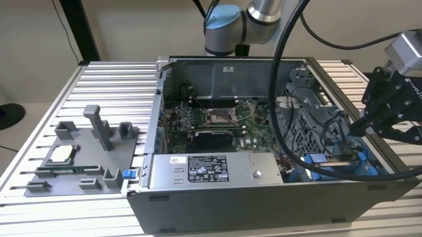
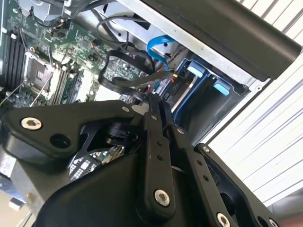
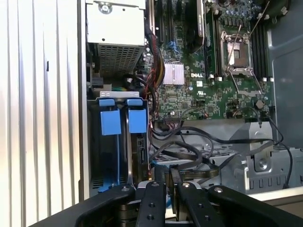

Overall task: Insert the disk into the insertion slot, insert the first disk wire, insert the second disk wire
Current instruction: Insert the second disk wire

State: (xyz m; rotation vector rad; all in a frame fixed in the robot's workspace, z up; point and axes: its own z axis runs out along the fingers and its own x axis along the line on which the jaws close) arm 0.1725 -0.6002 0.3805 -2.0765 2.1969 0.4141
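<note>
The insertion slot (image 1: 315, 159) lies in the open case's corner nearest the exterior view's right. It shows in the first wrist view as a grey bay (image 3: 118, 95) with two blue tabs (image 3: 110, 123). Blue carrier plastic (image 1: 333, 171) sits inside it; the disk's silver face is hard to make out. Black disk wires (image 3: 189, 152) loop beside the bay, and a blue flat cable (image 2: 158, 47) curves near them. My gripper (image 1: 356, 132) hangs over the case's right wall above the bay. Its black fingers (image 3: 156, 198) are shut, tips (image 2: 154, 97) close over the wire loops; whether anything is pinched is hidden.
A labelled grey power-supply box (image 1: 211, 170) fills the case's front. The motherboard (image 1: 211, 118) with its open socket lies behind it. A grey fixture (image 1: 86, 158) with upright posts stands on the ribbed table at the exterior view's left. A thick black hose (image 1: 280, 74) hangs across the case.
</note>
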